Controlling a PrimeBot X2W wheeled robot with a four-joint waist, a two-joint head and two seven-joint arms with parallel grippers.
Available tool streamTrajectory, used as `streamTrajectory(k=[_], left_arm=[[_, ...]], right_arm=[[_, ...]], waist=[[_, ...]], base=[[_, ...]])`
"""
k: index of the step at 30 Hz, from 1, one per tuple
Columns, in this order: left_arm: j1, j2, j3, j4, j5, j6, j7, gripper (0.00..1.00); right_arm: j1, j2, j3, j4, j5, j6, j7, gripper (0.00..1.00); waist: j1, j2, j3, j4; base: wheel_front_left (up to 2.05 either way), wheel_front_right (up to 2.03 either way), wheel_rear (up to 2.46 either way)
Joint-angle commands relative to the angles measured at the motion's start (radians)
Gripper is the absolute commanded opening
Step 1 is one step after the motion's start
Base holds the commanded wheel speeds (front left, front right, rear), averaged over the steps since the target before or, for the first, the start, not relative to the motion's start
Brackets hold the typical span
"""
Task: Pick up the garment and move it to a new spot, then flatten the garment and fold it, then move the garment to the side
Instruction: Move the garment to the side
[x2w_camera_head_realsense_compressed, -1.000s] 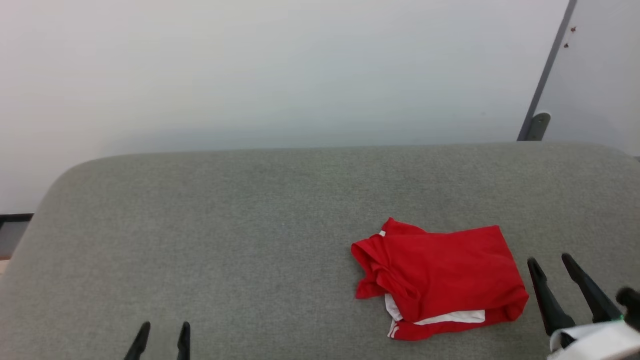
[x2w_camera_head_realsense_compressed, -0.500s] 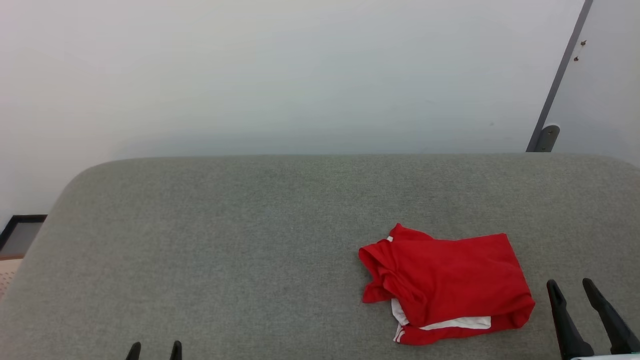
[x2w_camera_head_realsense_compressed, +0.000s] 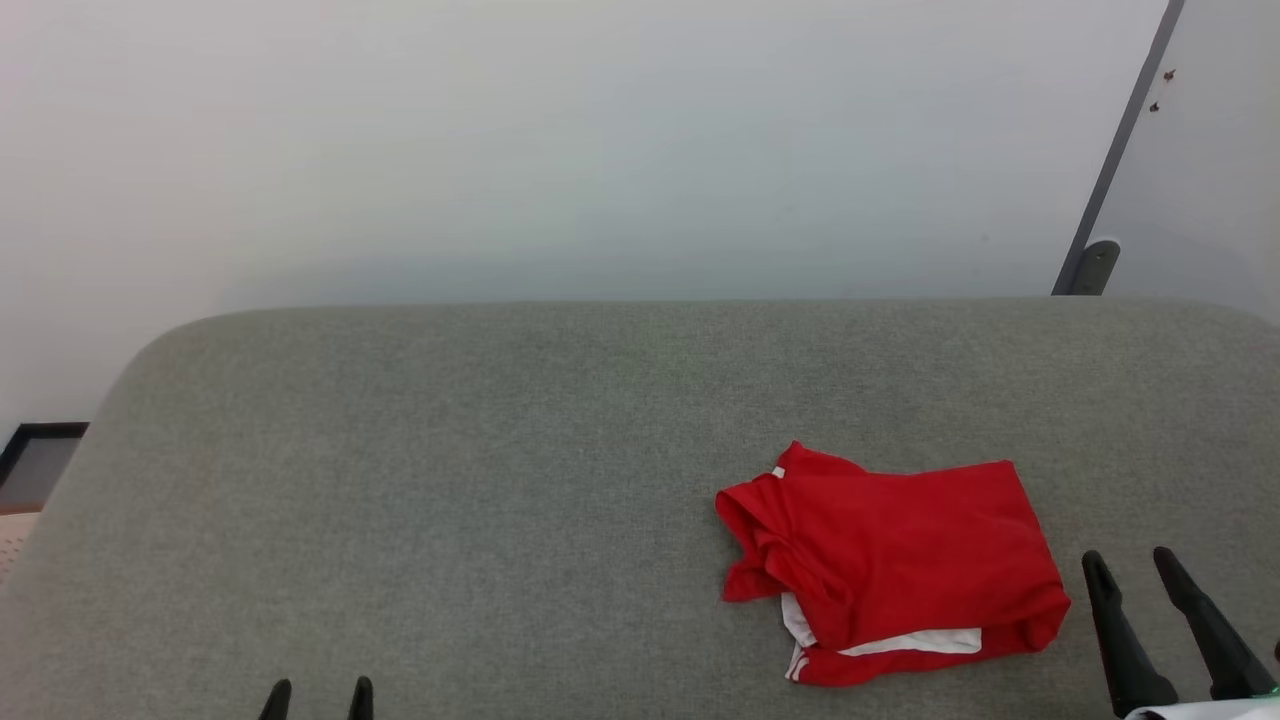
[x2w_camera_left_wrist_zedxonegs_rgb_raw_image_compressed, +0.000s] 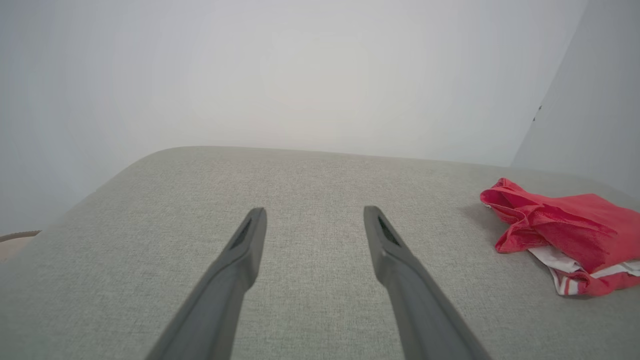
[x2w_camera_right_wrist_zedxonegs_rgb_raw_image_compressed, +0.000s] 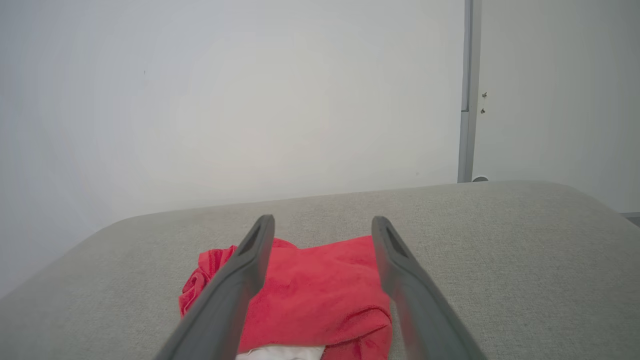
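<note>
Grey cushion (x2w_camera_head_realsense_compressed: 450, 480), folded garment (x2w_camera_head_realsense_compressed: 890, 570), both jaws wide, seemingly touching nothing.

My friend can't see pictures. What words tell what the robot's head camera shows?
A loosely folded red garment with white showing at its edge lies right of centre on a grey padded surface. The open right pincer stands just right of it; the open left pincer peeks up at the lower left.

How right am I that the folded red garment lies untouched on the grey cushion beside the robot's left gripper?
One slip: the garment lies beside the right gripper, not the left gripper, which is far across the grey cushion. The head view shows it. The garment is folded and untouched.
</note>
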Motion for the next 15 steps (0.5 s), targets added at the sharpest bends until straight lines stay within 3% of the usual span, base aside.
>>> streamTrajectory(k=[1,10,15], left_arm=[[-0.004,-0.001,-0.003,-0.003,0.001,-0.002,0.0,1.0],[-0.069,-0.019,-0.024,-0.042,0.015,-0.002,0.0,1.0],[-0.146,-0.027,-0.053,-0.061,0.025,-0.002,0.0,1.0]], right_arm=[[-0.007,-0.005,0.006,-0.006,0.004,-0.001,0.004,1.0],[-0.17,-0.098,0.063,0.028,0.01,-0.001,0.127,1.0],[-0.331,-0.155,0.056,0.104,0.033,-0.001,0.257,1.0]], waist=[[0.0,-0.0001,0.004,-0.001],[0.0,-0.0001,0.064,-0.008],[0.0,-0.0001,0.148,0.007]], base=[[0.0,0.0,0.0],[0.0,0.0,0.0],[0.0,0.0,0.0]])
